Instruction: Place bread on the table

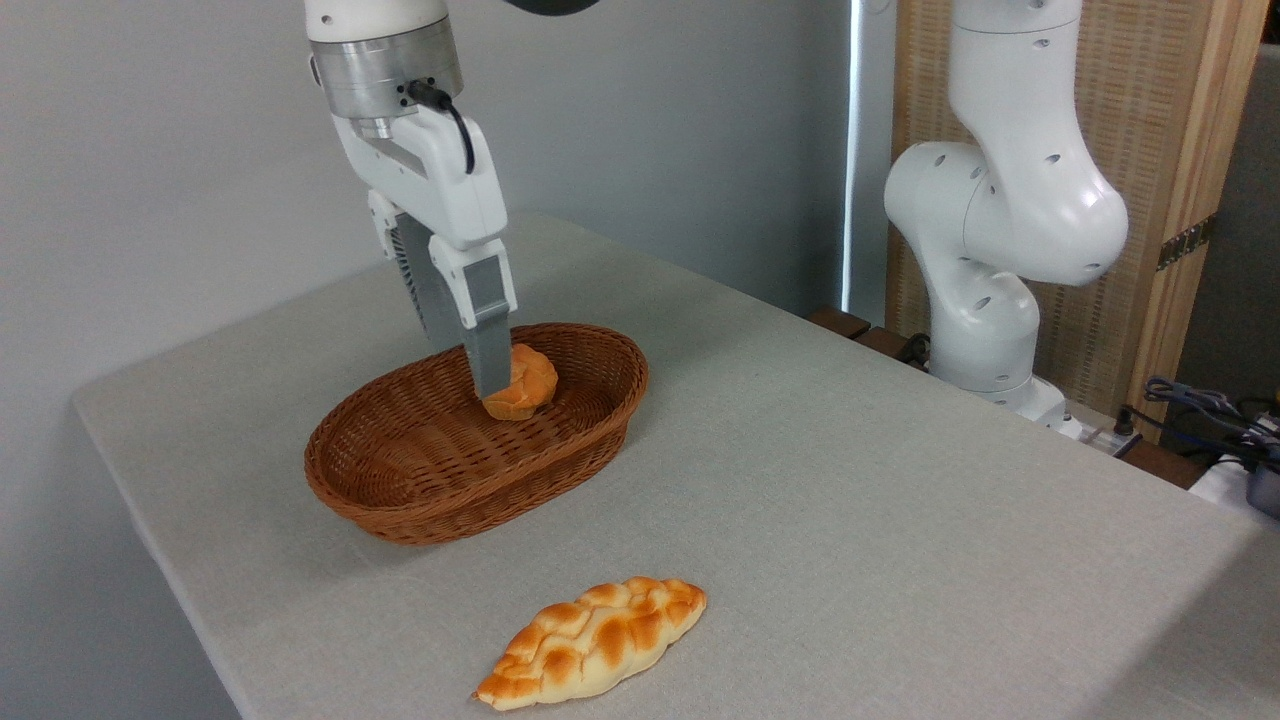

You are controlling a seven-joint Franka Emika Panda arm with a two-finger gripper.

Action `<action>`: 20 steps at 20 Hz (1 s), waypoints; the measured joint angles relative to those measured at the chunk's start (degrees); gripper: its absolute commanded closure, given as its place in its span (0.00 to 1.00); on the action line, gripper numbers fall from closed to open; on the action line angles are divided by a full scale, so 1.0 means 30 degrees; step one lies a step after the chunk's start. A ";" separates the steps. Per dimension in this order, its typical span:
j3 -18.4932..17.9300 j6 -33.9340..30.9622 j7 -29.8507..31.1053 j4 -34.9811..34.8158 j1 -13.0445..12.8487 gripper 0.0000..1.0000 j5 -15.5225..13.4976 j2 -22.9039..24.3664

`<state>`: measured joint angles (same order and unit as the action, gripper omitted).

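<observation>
The bread (592, 640), a braided golden-orange loaf with pale edges, lies flat on the table (850, 480) near its front edge, in front of the wicker basket (400, 505). My gripper (485, 385) hovers above the basket, far from that loaf. Its fingers (490, 340) are open above a small round orange roll (527, 382), which stands tilted on edge on the basket floor. The rear fingertip is hidden behind the front one.
The oval brown basket stands at the table's middle left and holds nothing else that shows. The arm's white base (985, 300) rises off the table's far right edge, with cables (1200, 410) at the right. A grey wall lies behind.
</observation>
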<state>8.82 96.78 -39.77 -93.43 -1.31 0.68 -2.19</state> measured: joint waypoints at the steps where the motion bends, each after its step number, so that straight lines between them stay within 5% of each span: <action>1: 0.0047 0.0170 0.0000 -0.0001 0.0025 0.00 0.0000 -0.0107; 9: 0.0069 -0.0302 0.0621 -0.0133 0.0415 0.00 -0.0001 0.0279; 15: -0.1581 -0.0376 0.0724 -0.0293 0.0400 0.00 -0.1171 0.1126; 20: -0.2412 -0.0451 0.0724 -0.0362 -0.0333 0.00 -0.1252 0.1140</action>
<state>1.58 95.42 -37.59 -94.51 -2.31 -3.08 1.23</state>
